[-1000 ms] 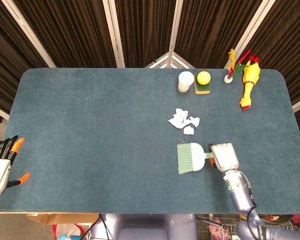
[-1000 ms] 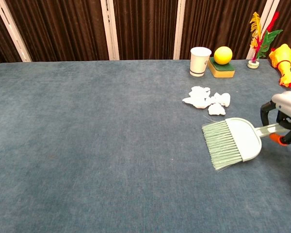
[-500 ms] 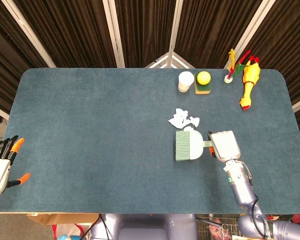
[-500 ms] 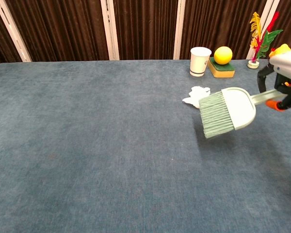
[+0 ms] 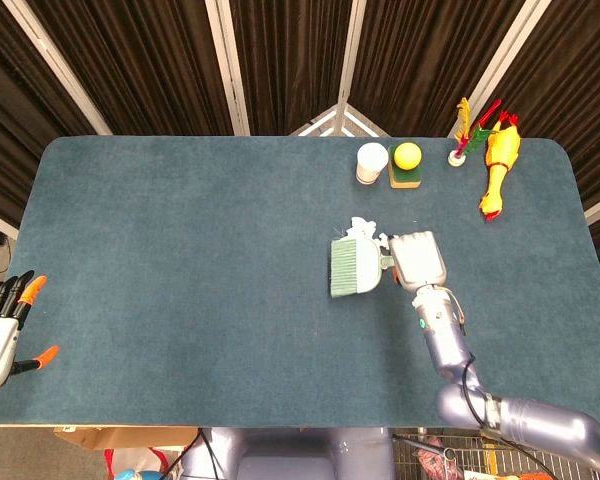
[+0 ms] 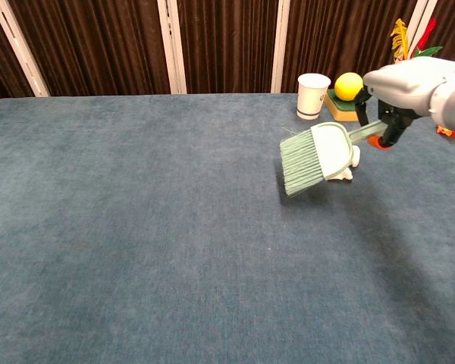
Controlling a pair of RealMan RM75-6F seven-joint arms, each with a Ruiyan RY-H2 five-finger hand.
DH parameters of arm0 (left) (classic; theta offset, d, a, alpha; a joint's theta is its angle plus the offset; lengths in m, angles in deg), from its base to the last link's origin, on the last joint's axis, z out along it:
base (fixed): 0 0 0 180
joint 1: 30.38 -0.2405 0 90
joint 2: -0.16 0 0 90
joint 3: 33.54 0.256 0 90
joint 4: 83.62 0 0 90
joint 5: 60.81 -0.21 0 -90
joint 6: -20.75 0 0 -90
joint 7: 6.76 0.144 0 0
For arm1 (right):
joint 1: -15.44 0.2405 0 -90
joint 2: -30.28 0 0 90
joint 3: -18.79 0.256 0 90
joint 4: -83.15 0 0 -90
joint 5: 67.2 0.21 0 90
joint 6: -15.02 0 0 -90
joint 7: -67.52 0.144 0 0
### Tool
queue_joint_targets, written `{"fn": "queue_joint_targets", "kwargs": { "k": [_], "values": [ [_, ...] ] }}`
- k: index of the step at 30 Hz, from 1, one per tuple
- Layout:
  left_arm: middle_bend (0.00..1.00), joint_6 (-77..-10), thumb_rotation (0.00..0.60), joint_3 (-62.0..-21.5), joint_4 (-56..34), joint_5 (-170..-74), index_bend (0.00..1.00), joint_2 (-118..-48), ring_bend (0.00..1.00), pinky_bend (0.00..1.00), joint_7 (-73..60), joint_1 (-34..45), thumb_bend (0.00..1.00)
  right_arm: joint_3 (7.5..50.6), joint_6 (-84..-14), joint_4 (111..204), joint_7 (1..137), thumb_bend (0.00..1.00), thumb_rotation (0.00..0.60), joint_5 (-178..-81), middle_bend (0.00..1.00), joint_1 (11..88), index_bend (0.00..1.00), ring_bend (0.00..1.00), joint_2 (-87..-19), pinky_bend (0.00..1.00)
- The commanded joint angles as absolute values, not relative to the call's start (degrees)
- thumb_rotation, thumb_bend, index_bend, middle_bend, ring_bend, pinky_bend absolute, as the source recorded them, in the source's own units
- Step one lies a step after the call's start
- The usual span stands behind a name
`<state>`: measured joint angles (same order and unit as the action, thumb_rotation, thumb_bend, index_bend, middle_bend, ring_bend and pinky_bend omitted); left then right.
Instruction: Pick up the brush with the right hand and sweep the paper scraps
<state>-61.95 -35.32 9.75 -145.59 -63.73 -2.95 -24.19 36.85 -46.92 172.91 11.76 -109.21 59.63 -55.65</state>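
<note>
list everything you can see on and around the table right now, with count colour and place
brush: 1, pale green, mid-right of table, held up over the scraps
paper scraps: small pile, white, mostly hidden by the brush
paper cup: 1, white, far edge
sponge: 1, green and yellow, beside the cup
ball: 1, yellow, on the sponge
rubber chicken: 1, yellow, far right
feather toy: 1, red, yellow, green, beside the chicken
table: 1, blue
right hand: grips the brush handle
left hand: off the table's near-left edge, holds nothing

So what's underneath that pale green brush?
White paper scraps peek out past the pale green brush, held above them by the right hand. Most of the pile is covered.
</note>
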Motion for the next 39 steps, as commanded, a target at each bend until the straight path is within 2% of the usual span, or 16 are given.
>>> {"fn": "queue_joint_targets", "kwargs": {
  "k": [1, 12, 19, 31, 39],
  "values": [
    [0.0, -61.43, 0.6, -35.41, 9.93, -145.13, 0.0, -63.55, 0.0, 0.01, -3.36, -24.04, 0.0, 38.15, -44.83, 167.51, 9.5, 0.48, 0.6, -105.77, 0.91, 63.14, 0.88, 0.96, -58.92, 0.9],
    [0.0, -59.87, 0.6, -35.46, 10.37, -144.38, 0.0, -63.35, 0.0, 0.01, -3.64, -23.42, 0.0, 37.23, -41.05, 156.61, 8.33, 0.48, 0.6, -101.89, 0.91, 67.87, 0.88, 0.96, -62.9, 0.9],
    [0.0, -59.74, 0.6, -35.62, 10.66, -143.82, 0.0, -63.24, 0.0, 0.01, -3.72, -23.42, 0.0, 35.16, -42.0, 151.87, 7.32, 0.48, 0.6, -102.07, 0.91, 67.72, 0.88, 0.96, -61.52, 0.9],
    [0.0, -59.83, 0.6, -35.56, 11.61, -143.6, 0.0, -62.74, 0.0, 0.01, -4.73, -23.63, 0.0, 31.81, -46.99, 154.22, 4.29, 0.49, 0.6, -101.68, 0.91, 64.47, 0.88, 0.96, -52.58, 0.9],
    [0.0, -60.02, 0.6, -35.42, 11.64, -144.12, 0.0, -62.86, 0.0, 0.01, -4.54, -23.6, 0.0, 33.02, -50.71, 163.92, 5.5, 0.49, 0.6, -103.93, 0.91, 63.94, 0.88, 0.96, -46.43, 0.9]
  ]
}}
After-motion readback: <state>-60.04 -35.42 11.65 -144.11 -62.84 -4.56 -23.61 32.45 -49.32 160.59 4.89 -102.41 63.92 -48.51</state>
